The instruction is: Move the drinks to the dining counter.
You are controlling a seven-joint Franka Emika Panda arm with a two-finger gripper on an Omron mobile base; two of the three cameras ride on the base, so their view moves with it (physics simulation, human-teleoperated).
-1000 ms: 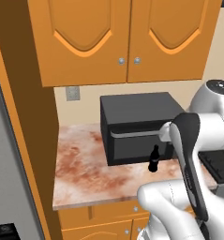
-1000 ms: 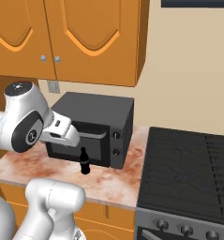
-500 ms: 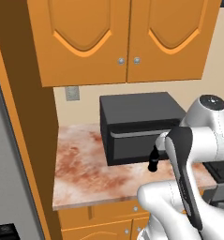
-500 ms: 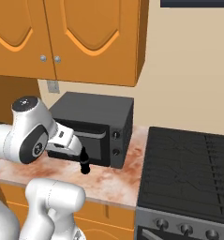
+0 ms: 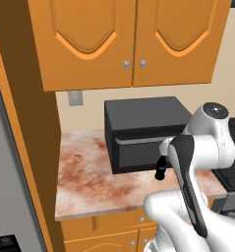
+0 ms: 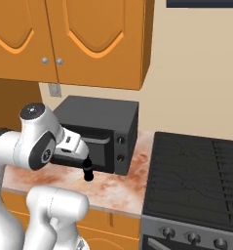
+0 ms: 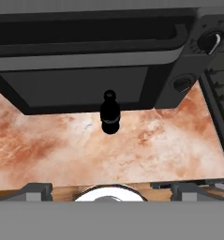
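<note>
A: Status on the drinks?

B: Nothing moved, by my read. Left base view: the bottle [image 5: 160,168] stands upright on the marbled desk [image 5: 89,177], right in front of the black microwave [image 5: 138,128], near its right end. My white arm [image 5: 197,162] hides whatever is right of it. Bottle reads as a dark, slim, necked shape; can't make out cap colour or label here. Desk top is glossy reddish-brown and cream marbling. Orange wall cabinets [image 5: 124,39] with arched panels and small round knobs hang above.

A: So that's the worktop, not the dining counter?

B: Looks that way, so both drinks are still left to do. Can't find the can here.

A: Right base view?

B: Same bottle [image 6: 88,171], upright, just in front of the microwave [image 6: 106,129] door, below its handle. Microwave is a matte black box with two round knobs on the right. Beside it sits a dark stove [image 6: 196,171] with ridged grates and knobs on a grey front.

A: Hand view?

B: Looking down at the bottle [image 7: 110,111]: rounded cap, narrow neck, wider body, smooth dark surface. Microwave [image 7: 94,70] door and bar handle sit behind it, marbled desk [image 7: 146,145] around it. My pincer [image 7: 111,190] is released, jaws fully spread, tips at the near edge, well apart from the bottle. Nothing gripped.
</note>
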